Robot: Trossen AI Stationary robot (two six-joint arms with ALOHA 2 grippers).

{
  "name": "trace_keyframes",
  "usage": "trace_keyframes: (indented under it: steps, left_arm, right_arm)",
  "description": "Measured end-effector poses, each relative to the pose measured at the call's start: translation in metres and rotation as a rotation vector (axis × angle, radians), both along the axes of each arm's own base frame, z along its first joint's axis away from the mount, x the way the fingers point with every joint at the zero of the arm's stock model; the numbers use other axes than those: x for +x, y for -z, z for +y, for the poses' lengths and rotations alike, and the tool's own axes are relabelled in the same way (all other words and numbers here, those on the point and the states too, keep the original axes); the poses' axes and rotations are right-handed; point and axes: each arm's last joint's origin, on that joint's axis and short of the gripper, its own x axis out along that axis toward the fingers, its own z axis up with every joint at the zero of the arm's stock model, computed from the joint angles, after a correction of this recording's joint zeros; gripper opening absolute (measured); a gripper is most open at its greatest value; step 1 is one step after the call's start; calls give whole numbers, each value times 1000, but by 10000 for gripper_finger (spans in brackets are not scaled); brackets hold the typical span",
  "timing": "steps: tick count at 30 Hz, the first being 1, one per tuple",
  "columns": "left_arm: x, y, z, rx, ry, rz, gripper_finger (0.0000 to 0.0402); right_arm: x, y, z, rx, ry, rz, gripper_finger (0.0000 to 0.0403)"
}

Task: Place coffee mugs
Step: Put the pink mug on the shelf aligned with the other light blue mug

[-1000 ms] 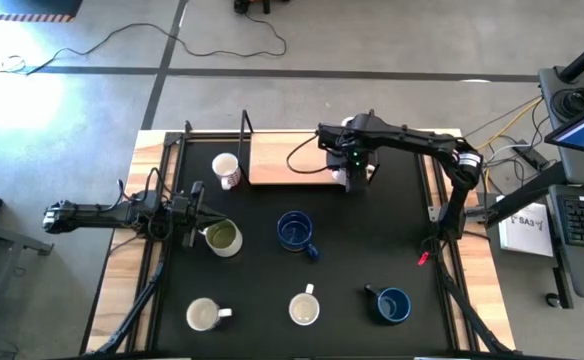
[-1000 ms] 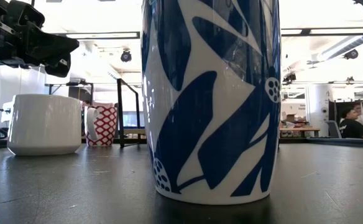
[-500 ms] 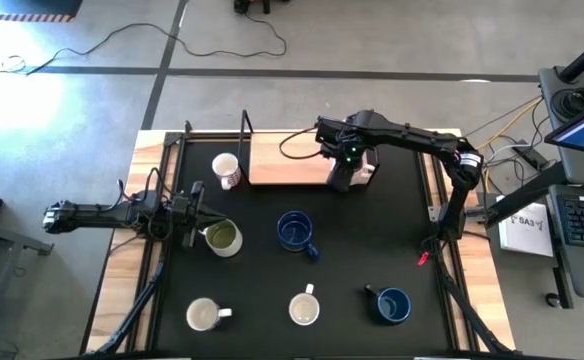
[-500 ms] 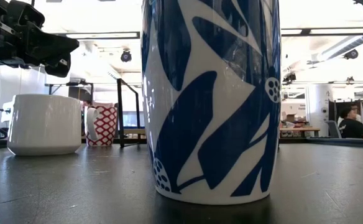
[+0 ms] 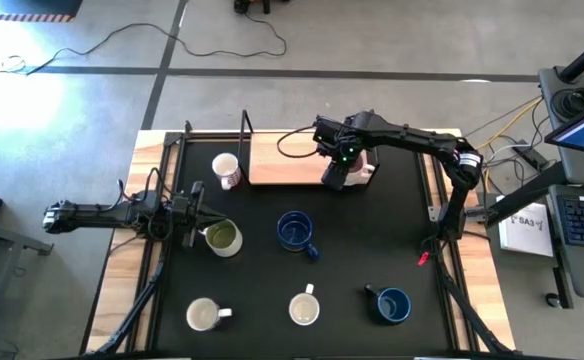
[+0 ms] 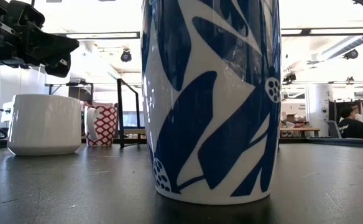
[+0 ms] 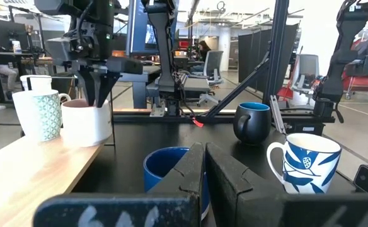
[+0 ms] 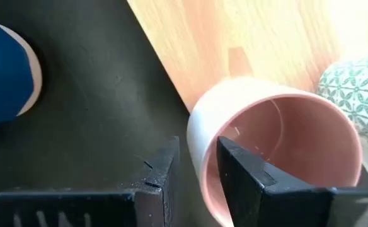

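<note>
The right hand is seen open around the wall of a pink mug, one finger inside the rim and one outside, at the edge of the wooden board at the far side of the dark surface. A green-patterned mug is noted just beside it, shown only in the wrist views. The left hand is recorded closed and empty beside an olive-green mug; in the low view most of the scene is blocked by a blue-and-white mug.
</note>
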Motion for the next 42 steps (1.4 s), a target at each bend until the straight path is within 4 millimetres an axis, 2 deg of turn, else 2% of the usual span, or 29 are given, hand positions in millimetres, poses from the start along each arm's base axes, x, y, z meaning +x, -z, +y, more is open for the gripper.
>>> trace_keyframes:
  steps: [14,27,42]
  left_arm:
    - [0,0,0,0,0,0,0]
    - [0,0,0,0,0,0,0]
    - [0,0,0,0,0,0,0]
  right_arm:
    - [1,17,-1,-31,-39,6,93]
    - [2,17,-2,-39,-75,0,15]
    - [-1,17,0,-21,-51,30,14]
